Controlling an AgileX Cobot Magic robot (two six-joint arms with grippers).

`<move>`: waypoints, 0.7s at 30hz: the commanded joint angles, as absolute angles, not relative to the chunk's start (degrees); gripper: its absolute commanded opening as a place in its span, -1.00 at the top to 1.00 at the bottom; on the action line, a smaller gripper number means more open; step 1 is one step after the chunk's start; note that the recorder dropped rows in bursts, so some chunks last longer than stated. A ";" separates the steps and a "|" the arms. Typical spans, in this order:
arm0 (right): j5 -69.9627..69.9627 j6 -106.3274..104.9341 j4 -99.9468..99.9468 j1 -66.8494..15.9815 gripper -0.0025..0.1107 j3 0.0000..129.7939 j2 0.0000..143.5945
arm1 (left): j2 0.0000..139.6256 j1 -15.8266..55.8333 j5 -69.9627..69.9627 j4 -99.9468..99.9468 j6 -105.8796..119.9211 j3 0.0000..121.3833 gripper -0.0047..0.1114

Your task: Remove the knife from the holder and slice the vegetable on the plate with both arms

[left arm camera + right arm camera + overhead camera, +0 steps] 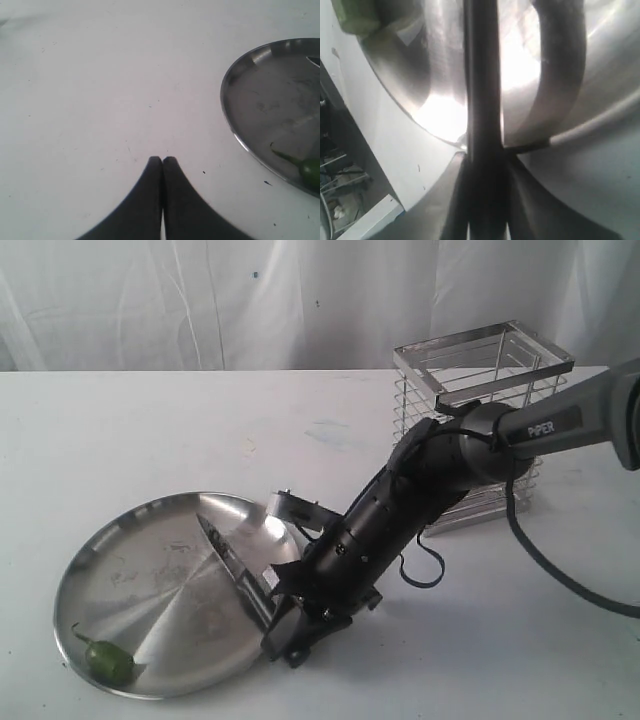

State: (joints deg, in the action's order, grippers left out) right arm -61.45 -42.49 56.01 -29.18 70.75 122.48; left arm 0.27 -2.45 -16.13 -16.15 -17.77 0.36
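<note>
The steel plate [150, 560] lies at the front left of the white table. A green chilli [105, 658] rests near its front rim. My right gripper [285, 618] hangs at the plate's right rim, shut on the handle of the knife [232, 565], whose dark blade reaches out over the plate, well apart from the chilli. In the right wrist view the knife [482, 75] runs between the fingers [445, 200] over the plate [440, 60], with the chilli [355, 15] at a corner. My left gripper [162, 160] is shut on nothing, over bare table beside the plate [260, 95] and chilli [309, 171]. The wire holder [480, 410] stands at the back right.
A black cable [560, 565] loops over the table under the right arm [540, 425], in front of the holder. White cloth hangs behind the table. The right wrist view shows the table's edge [375, 210] with clutter below it.
</note>
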 commanded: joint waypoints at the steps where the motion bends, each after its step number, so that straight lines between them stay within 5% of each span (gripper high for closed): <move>1: -58.86 -39.51 54.41 -29.25 0.96 70.54 118.33 | 0.00 -1.94 -16.10 -16.29 -17.75 0.00 0.92; 21: -34.38 -14.37 38.91 -40.22 0.96 70.54 106.25 | 0.00 -1.94 -16.10 -16.29 -17.75 0.00 0.92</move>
